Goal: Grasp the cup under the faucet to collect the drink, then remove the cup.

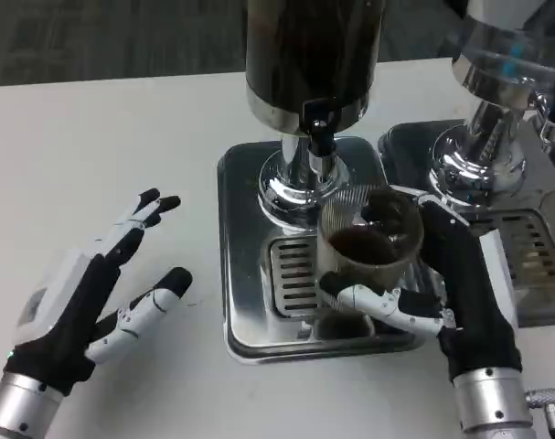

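On the drip tray (pixel 250 343) just below the dispenser's faucet (pixel 319 137), the right robot hand (pixel 442 293) grasps a clear ribbed cup (pixel 368 242) of dark drink, probably light, spillable and best held mid-wall, while the left robot hand (pixel 94 293) hovers open above the desk (pixel 103 146).

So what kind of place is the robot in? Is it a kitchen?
Probably a drinks counter or a test setup, not clearly a kitchen. A drink dispenser stands on a metal drip tray on a white table, and the right hand holds a clear cup of dark drink.
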`<state>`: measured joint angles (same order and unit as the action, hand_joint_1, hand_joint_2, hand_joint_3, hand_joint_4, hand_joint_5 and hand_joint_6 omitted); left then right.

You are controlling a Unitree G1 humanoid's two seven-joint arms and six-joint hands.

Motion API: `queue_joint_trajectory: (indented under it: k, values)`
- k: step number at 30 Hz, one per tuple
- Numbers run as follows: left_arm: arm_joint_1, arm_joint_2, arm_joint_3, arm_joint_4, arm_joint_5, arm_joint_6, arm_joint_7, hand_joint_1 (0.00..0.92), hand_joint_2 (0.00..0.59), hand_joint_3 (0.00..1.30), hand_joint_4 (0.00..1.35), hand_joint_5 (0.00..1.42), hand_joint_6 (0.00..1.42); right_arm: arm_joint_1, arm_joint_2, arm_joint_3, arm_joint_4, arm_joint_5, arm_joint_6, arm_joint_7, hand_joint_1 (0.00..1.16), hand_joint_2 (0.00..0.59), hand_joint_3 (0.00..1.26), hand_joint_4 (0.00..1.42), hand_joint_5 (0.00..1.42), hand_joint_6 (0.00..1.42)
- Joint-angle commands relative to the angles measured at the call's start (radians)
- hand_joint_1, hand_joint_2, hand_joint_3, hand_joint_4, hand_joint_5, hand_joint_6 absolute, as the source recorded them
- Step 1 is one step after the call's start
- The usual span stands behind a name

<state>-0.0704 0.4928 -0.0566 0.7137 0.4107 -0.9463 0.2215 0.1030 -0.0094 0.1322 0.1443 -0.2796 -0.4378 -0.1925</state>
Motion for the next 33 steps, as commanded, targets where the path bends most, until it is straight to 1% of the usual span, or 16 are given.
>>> queue_joint_trajectory:
  k: [1,6,9,13,15,17,19,22,29,33]
  values:
    - [0.032,0.044,0.004,-0.091,0.069,0.021,0.016,0.000,0.200,0.15,0.00,0.13,0.07,0.037,0.000,0.009,-0.101,0.027,0.015,0.039,1.04,0.151,0.56,0.65,0.70,0.91]
    - [0.082,0.085,0.016,-0.150,0.107,0.035,0.023,0.000,0.196,0.14,0.00,0.12,0.06,0.081,-0.002,0.028,-0.184,0.031,0.045,0.085,1.04,0.151,0.56,0.65,0.71,0.92]
    - [0.106,0.105,0.021,-0.176,0.122,0.044,0.022,0.000,0.191,0.08,0.00,0.07,0.03,0.096,-0.006,0.035,-0.216,0.035,0.056,0.107,1.04,0.151,0.56,0.65,0.71,0.93]
    - [0.154,0.147,0.027,-0.227,0.157,0.063,0.020,0.000,0.185,0.05,0.00,0.00,0.00,0.126,-0.015,0.043,-0.264,0.045,0.067,0.145,1.04,0.151,0.56,0.66,0.71,0.93]
    - [0.178,0.162,0.034,-0.252,0.173,0.065,0.026,0.000,0.185,0.05,0.00,0.00,0.00,0.137,-0.021,0.045,-0.282,0.050,0.072,0.161,1.04,0.151,0.56,0.66,0.71,0.93]
    - [0.214,0.180,0.047,-0.282,0.193,0.065,0.040,0.000,0.185,0.04,0.00,0.00,0.00,0.148,-0.035,0.047,-0.304,0.063,0.079,0.190,1.04,0.151,0.56,0.66,0.73,0.93]
    - [0.239,0.186,0.054,-0.305,0.204,0.068,0.049,0.000,0.185,0.04,0.00,0.00,0.00,0.155,-0.050,0.048,-0.322,0.076,0.085,0.217,1.04,0.151,0.56,0.66,0.73,0.93]
    - [0.262,0.188,0.058,-0.304,0.182,0.065,0.044,0.000,0.185,0.04,0.00,0.00,0.00,0.152,-0.071,0.058,-0.350,0.061,0.088,0.243,1.04,0.151,0.56,0.66,0.73,0.93]
    - [0.296,0.190,0.065,-0.330,0.188,0.064,0.048,0.000,0.184,0.04,0.00,0.00,0.00,0.167,-0.081,0.094,-0.384,0.088,0.106,0.290,1.04,0.151,0.57,0.66,0.73,0.94]
    - [0.323,0.187,0.075,-0.363,0.183,0.068,0.043,0.000,0.184,0.04,0.00,0.00,0.00,0.190,-0.098,0.114,-0.411,0.088,0.094,0.317,1.04,0.151,0.57,0.66,0.74,0.95]
